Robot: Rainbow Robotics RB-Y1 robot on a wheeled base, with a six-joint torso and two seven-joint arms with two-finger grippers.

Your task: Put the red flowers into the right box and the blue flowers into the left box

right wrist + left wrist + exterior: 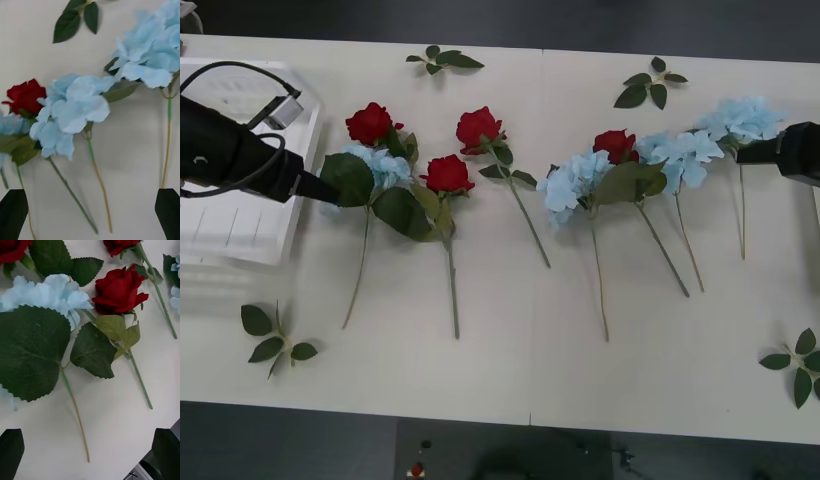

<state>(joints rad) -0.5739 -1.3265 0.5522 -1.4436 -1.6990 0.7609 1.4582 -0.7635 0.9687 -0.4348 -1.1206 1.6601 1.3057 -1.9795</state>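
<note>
White surface (510, 340) w/ artificial flowers laid flat, stems pointing toward the near edge.

Nearest, lower left of the front view: a loose leaf sprig (272, 340). Another sprig (797, 365) at lower right.

Mid-frame, l. to r.: the blue flowers' first head (380, 168) at centre-left, big green leaves over it, and red flowers round it: one rose (369, 123) just above, one (447, 174) just right, touching its leaves, a third (479, 128) a bit further right, apart. Right of centre, a second blue head (570, 182) w/ the fourth rose (615, 145) tucked against its upper right. Then two more blue heads, (677, 157) and (741, 118), stepping up toward the upper right.

Left pincer (88, 450): black arm enters from the left edge of the front view, tip near the first blue head's large leaf. In the left wrist view its black fingers (11, 450) sit at the two bottom corners, spread wide, nothing between them but a thin stem and bare surface.

Right pincer (90, 210): arm at the right edge, beside the farthest blue head. Right wrist view shows fingers (168, 210) wide apart, holding nothing, three blue heads and a rose beyond them.

Left box (225, 225) lies at the left edge, partly behind the left arm, no flowers in it.

Farthest: two more leaf sprigs, top centre-left (442, 59) and top centre-right (648, 85).
</note>
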